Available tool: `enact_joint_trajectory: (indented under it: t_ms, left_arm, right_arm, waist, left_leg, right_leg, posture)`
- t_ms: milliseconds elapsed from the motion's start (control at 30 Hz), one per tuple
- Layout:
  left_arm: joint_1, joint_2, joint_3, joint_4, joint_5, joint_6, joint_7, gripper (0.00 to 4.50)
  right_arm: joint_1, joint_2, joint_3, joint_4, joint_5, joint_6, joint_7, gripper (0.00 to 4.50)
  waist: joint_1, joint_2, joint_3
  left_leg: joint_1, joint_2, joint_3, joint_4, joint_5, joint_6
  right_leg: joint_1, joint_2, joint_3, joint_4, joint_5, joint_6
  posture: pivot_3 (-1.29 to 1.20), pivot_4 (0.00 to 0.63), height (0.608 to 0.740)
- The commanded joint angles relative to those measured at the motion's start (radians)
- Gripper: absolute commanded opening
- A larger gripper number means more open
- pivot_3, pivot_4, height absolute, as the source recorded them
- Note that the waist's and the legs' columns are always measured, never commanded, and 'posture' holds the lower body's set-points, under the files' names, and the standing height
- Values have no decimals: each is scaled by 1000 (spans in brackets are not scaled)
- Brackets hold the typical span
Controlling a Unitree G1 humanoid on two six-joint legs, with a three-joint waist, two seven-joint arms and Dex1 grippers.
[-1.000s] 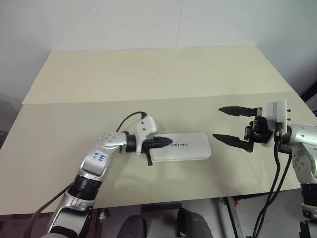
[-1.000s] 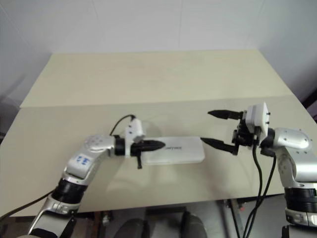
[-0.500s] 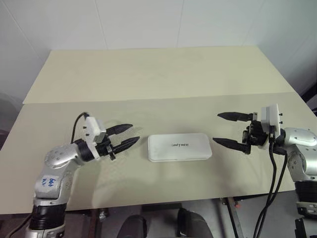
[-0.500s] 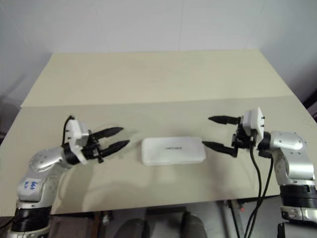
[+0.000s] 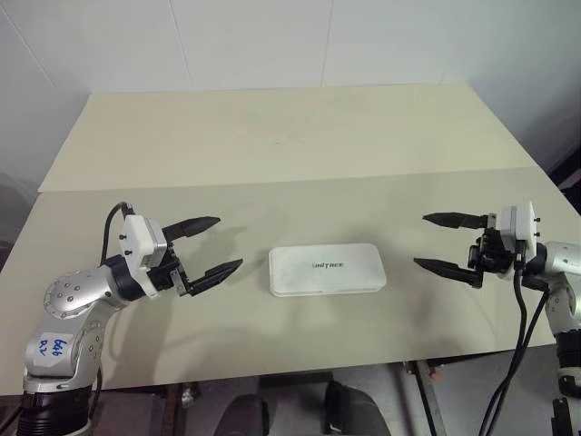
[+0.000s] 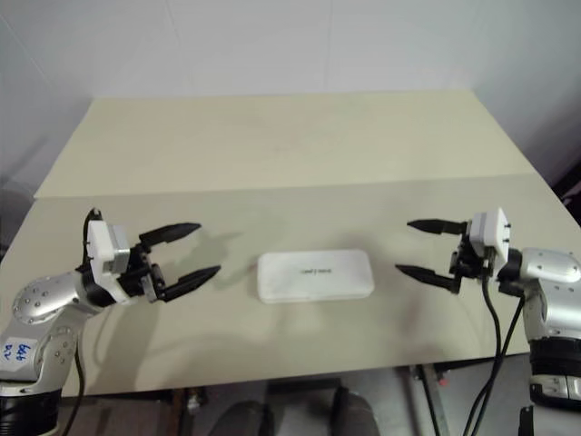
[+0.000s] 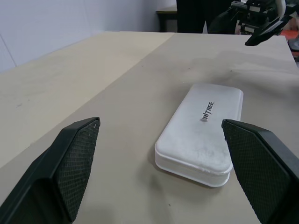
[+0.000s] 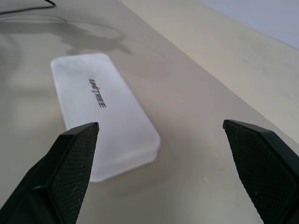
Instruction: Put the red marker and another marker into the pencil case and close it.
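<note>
I see the pencil case (image 5: 328, 269) lying shut mid-table, left tool (image 5: 207, 245) at nine o'clock and right tool (image 5: 447, 242) at three, both spread and empty, so the job looks done.

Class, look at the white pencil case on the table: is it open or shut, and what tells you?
Shut. The pencil case lies flat with its lettered lid down on the base all round; no inside shows.

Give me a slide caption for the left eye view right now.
Closed pencil case lies flat on the table, flanked by open left tool and right tool.
</note>
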Motion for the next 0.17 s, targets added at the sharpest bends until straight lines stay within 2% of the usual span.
enact_joint_trajectory:
  t_ms: [33, 167]
  left_arm:
    - [25, 22, 10, -64, -29, 5, 4, 4468]
    - [39, 31, 21, -97, -46, 39, 29, 4468]
  right_arm:
    - [-44, -13, -20, 39, -15, -46, 5, 4500]
    - [-100, 19, 7, 85, -36, -71, 3, 4500]
  waist:
    - [-1, 0, 0]
    - [-1, 0, 0]
  left_leg:
    - [0, 0, 0, 0, 0, 0]
    - [0, 0, 0, 0, 0, 0]
  right_leg:
    - [0, 0, 0, 0, 0, 0]
    - [0, 0, 0, 0, 0, 0]
  posture:
    - [0, 150, 740]
    - [0, 150, 740]
